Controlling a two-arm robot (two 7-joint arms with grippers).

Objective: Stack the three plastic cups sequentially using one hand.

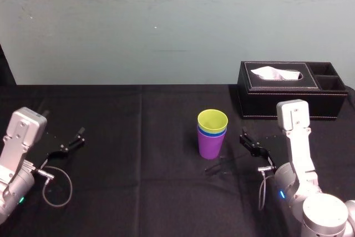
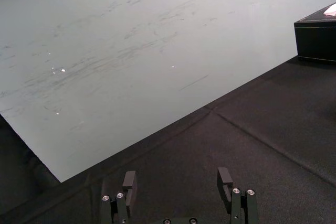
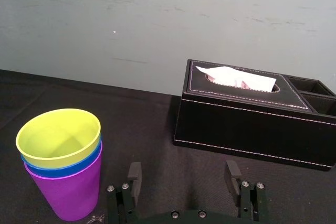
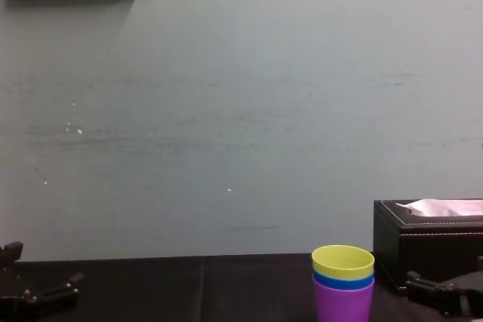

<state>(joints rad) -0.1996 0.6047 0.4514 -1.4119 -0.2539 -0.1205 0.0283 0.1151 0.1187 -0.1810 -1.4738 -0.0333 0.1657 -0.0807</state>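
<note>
The three plastic cups stand nested upright in one stack (image 1: 212, 133) near the table's middle: the purple cup (image 3: 68, 184) is outermost, a blue rim (image 3: 63, 163) shows inside it, and the yellow-green cup (image 3: 59, 136) sits on top. The stack also shows in the chest view (image 4: 343, 280). My right gripper (image 1: 254, 145) (image 3: 184, 179) is open just right of the stack, apart from it, with nothing between its fingers. At the table's left side my left gripper (image 1: 67, 144) (image 2: 178, 184) rests open and empty.
A black leather tissue box (image 1: 288, 88) (image 3: 252, 114) with a white tissue stands at the back right, behind the right gripper. A grey-green wall rises behind the black cloth-covered table (image 1: 138, 137). A cable loops by the left arm (image 1: 58, 187).
</note>
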